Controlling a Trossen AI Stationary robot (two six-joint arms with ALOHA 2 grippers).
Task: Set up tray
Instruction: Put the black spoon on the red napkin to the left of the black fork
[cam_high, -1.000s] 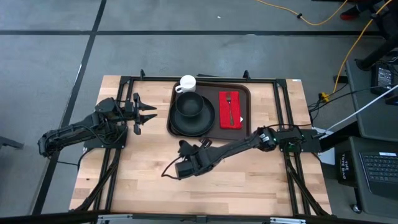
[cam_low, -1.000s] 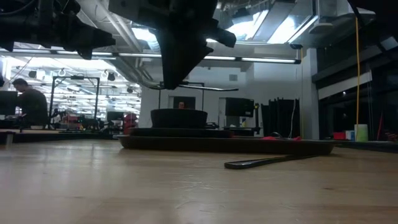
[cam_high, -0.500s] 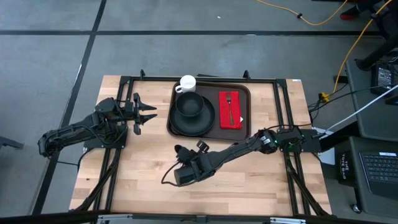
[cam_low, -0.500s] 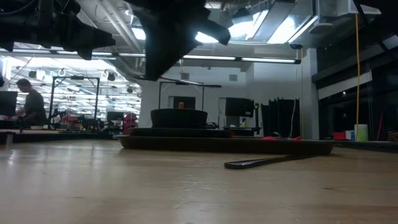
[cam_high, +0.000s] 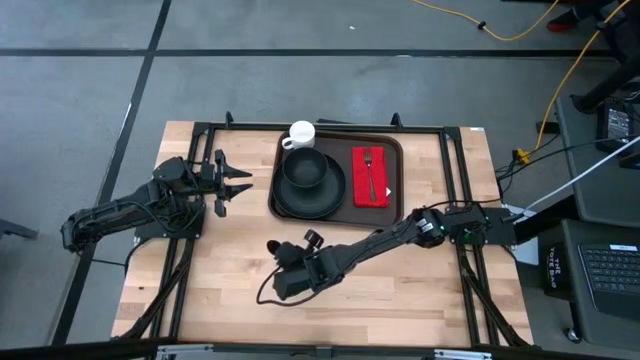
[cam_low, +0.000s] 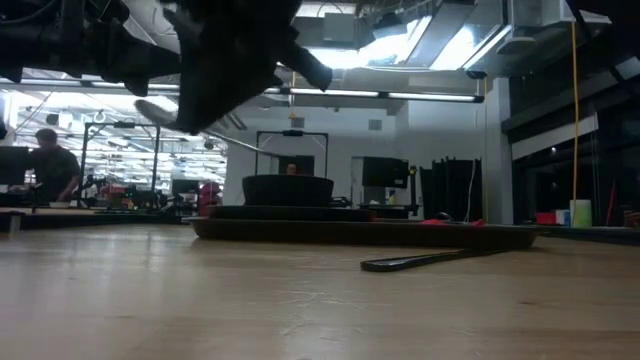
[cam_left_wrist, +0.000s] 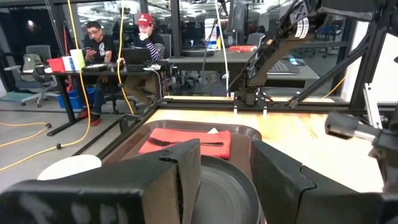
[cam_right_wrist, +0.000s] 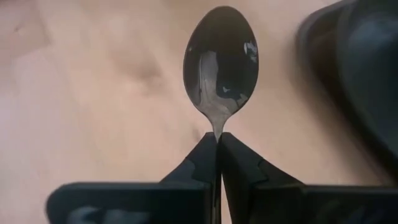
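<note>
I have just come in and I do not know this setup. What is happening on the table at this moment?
The robot is setting up a tray. The right gripper is shut on a spoon, holding it by the neck above the bare wood, in front of the tray. The tray already carries a black plate with a bowl on it, a white cup, and a red napkin with a fork. The left gripper waits open to the left of the tray.

Overhead view looks straight down, the low one level across; both share the tray.
</note>
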